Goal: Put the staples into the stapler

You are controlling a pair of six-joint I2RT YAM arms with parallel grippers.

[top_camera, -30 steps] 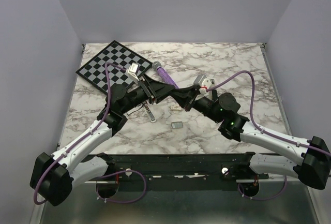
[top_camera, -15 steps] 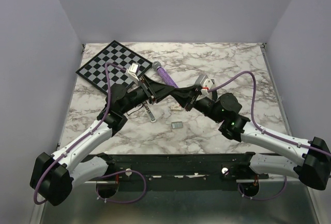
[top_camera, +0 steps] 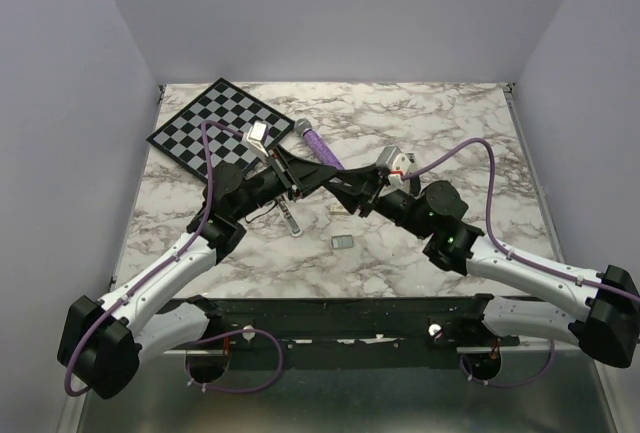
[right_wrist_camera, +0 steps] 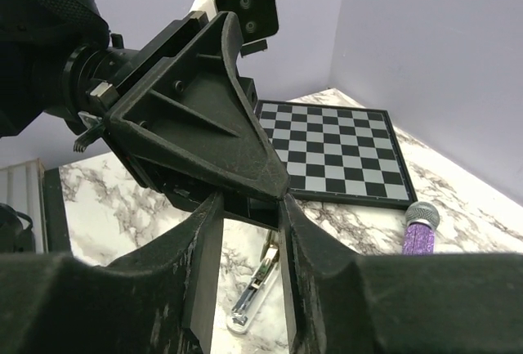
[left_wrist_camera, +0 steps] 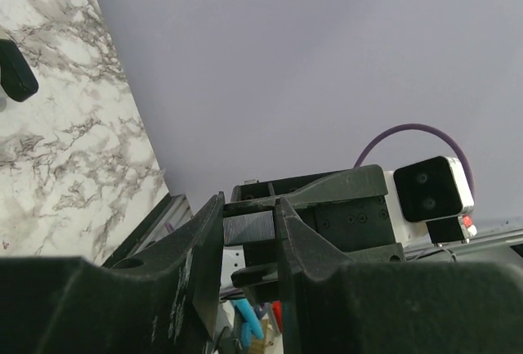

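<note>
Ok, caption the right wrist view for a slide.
Right fingers meet left fingers tip to tip over marble table; chessboard, purple microphone behind.

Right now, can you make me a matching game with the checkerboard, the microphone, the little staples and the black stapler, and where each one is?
Things:
1. checkerboard
2. microphone
3. staples
4. black stapler

Places:
A. lying alone on the table, closest to its near edge
B. in the far left corner
C. lying to the right of the microphone
D. lying just right of the checkerboard

Pairs: 1-B, 2-D, 3-A, 4-C
</note>
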